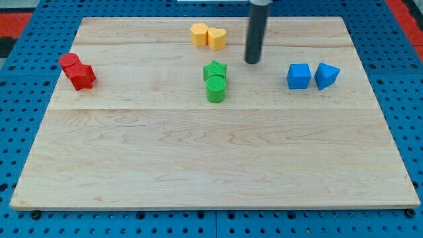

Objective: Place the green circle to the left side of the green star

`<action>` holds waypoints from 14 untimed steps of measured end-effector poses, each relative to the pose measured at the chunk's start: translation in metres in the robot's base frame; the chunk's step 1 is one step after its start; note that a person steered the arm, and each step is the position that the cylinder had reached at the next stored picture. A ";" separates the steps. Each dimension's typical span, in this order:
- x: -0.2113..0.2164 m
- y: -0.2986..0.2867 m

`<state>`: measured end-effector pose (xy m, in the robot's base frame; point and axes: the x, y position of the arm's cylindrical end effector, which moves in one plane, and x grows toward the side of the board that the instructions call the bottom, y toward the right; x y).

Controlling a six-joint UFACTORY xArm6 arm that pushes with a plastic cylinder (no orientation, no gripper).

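- The wooden surface (211,165) carried all the blocks we saw.
- Our rod ended in my tip (252,62), a plain end with no claw to spread or press together.
- The green circle (215,89) sat below and to the view's left of the tip, touching the green star (215,69) just above it.
- Two blue blocks (299,76) (326,75) sat to the tip's right.
- Two yellow blocks (199,34) (217,38) lay up-left of it.
- Red blocks (77,71) sat far left.
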<state>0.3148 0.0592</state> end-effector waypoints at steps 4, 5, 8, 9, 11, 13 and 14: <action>0.015 -0.123; 0.028 -0.120; 0.046 -0.058; 0.046 -0.035; 0.066 -0.018; 0.103 -0.051; 0.097 -0.077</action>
<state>0.4113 -0.0178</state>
